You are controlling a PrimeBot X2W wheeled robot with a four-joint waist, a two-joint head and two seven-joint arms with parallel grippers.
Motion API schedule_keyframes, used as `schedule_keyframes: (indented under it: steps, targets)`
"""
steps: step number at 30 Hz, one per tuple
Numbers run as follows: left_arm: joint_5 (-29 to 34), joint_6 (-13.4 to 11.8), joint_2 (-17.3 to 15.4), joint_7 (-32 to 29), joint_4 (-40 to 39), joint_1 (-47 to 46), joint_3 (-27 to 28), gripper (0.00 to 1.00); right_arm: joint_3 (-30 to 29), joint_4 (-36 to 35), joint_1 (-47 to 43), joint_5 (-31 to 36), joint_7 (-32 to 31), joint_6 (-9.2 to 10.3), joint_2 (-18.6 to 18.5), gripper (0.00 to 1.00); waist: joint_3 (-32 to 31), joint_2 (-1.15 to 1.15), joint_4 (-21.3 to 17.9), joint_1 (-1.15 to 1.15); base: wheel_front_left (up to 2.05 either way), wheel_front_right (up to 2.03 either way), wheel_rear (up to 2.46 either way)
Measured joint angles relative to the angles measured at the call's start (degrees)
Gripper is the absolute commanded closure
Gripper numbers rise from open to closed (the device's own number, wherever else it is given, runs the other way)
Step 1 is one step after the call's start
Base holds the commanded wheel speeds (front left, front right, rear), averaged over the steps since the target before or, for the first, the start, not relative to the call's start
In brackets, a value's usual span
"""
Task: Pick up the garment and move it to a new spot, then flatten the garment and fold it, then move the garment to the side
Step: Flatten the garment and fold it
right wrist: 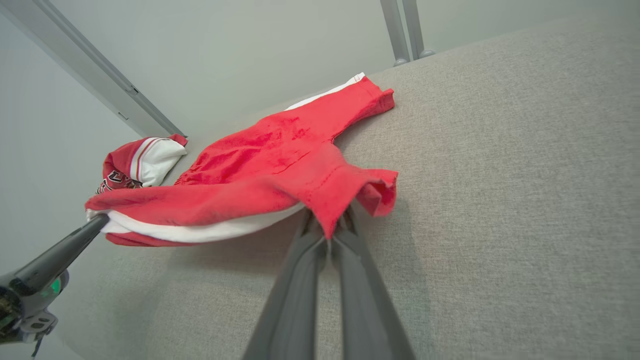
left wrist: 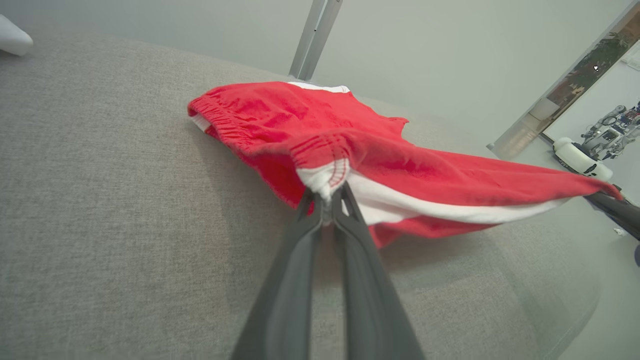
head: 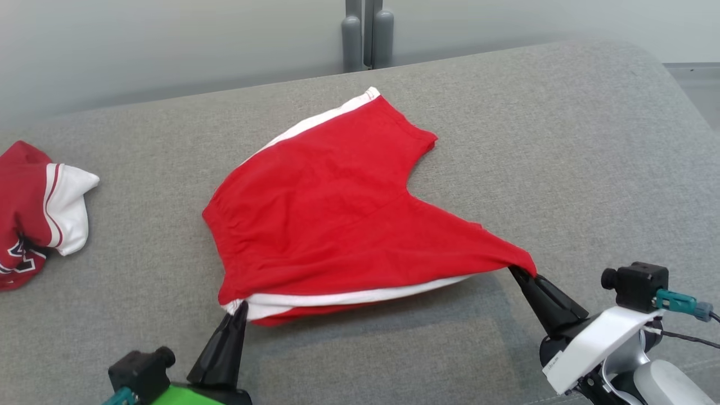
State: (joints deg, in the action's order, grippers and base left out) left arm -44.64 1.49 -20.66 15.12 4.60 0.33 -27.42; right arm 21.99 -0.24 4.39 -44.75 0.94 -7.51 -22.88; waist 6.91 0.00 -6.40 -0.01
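The garment (head: pixel 337 214) is a pair of red shorts with white side stripes, spread on the grey padded surface (head: pixel 562 140). My left gripper (head: pixel 241 306) is shut on its near waistband corner, seen close up (left wrist: pixel 327 192) where the white stripe bunches between the fingers. My right gripper (head: pixel 514 270) is shut on the near leg hem, pinched at the fingertips (right wrist: pixel 330 232). The near edge of the garment (right wrist: pixel 240 180) hangs lifted and stretched between the two grippers; its far half rests on the surface.
A second red and white garment (head: pixel 39 214) lies crumpled at the far left of the surface, also seen as a bundle (right wrist: pixel 140 162). Grey posts (head: pixel 365 34) stand behind the back edge. Bare grey surface extends to the right.
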Motion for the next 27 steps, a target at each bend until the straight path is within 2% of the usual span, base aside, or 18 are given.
schedule_keyframes:
  steps: [9, 17, 21, 27]
  targets:
    - [2.0, -1.7, -0.4, 0.0, -7.7, 7.6, 1.9, 1.0, -4.9, -7.5, -4.9, 2.9, -4.6, 0.01, 0.7, 1.0, 1.3, 0.0, -0.9, 0.0, 0.0, 0.0, 0.0]
    - [2.4, -2.5, -1.1, 0.0, -10.8, 9.1, 2.2, 1.0, -7.7, -11.4, -6.6, 4.3, -8.0, 0.01, 1.9, 1.0, 2.7, 0.0, 0.0, 0.0, 0.0, 0.0, 0.0]
    - [1.5, -2.3, -0.3, -0.4, -10.1, 8.3, 2.1, 1.0, -8.1, -10.9, -6.0, 4.4, -9.1, 0.0, 2.6, 1.0, 2.7, 0.0, 0.8, 0.0, 0.0, 0.0, 0.0]
    - [-0.7, -1.0, 2.5, -2.1, -5.4, 0.7, 2.4, 1.0, -7.5, -4.1, 1.0, 2.9, -10.1, 0.01, 2.9, 1.0, 2.9, 0.0, 2.4, 0.0, 0.0, 0.0, 0.0]
